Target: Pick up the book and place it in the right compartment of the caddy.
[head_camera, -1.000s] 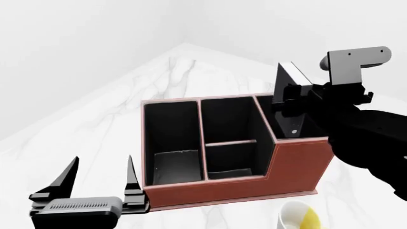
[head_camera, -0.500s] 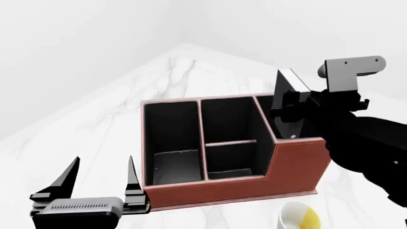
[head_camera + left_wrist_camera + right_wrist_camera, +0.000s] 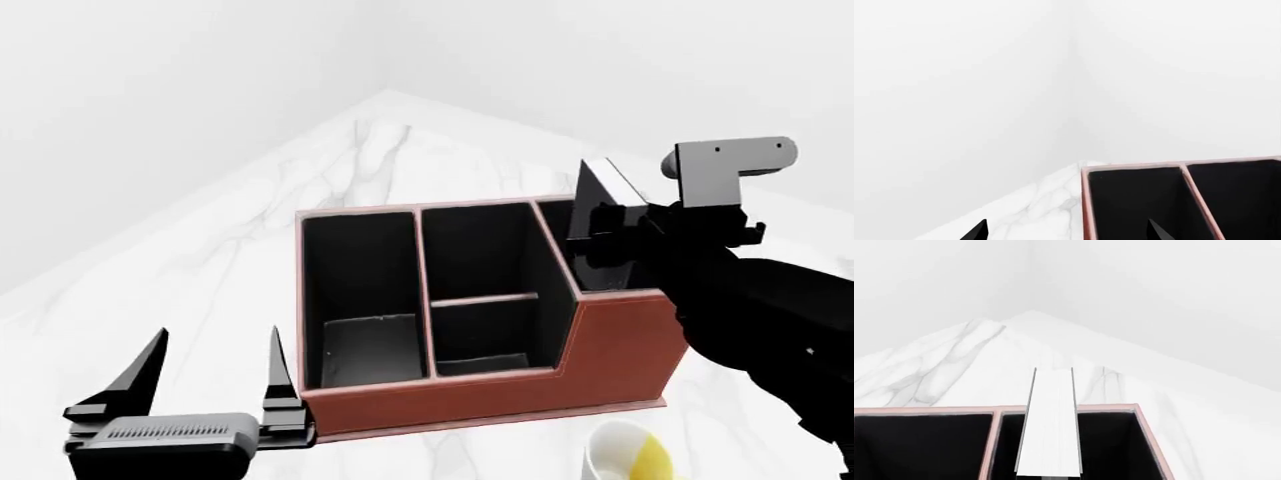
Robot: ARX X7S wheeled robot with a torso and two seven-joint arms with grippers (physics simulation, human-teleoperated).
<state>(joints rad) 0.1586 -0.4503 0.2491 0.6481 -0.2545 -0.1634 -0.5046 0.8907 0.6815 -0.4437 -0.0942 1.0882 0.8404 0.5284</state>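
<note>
At the lower left of the head view the left gripper (image 3: 214,375) hangs idle just beside the caddy (image 3: 534,385), its fingers spread wide and holding nothing. At the lower right edge sits a white-and-yellow mug (image 3: 625,455). Further back, at centre right, the right gripper (image 3: 607,235) is clamped on the book (image 3: 603,180), held upright over the right compartment (image 3: 558,225), its lower end apparently below the rim. To finish well, I judge the book should go straight down, clear of the divider wall, before the fingers part.
</note>
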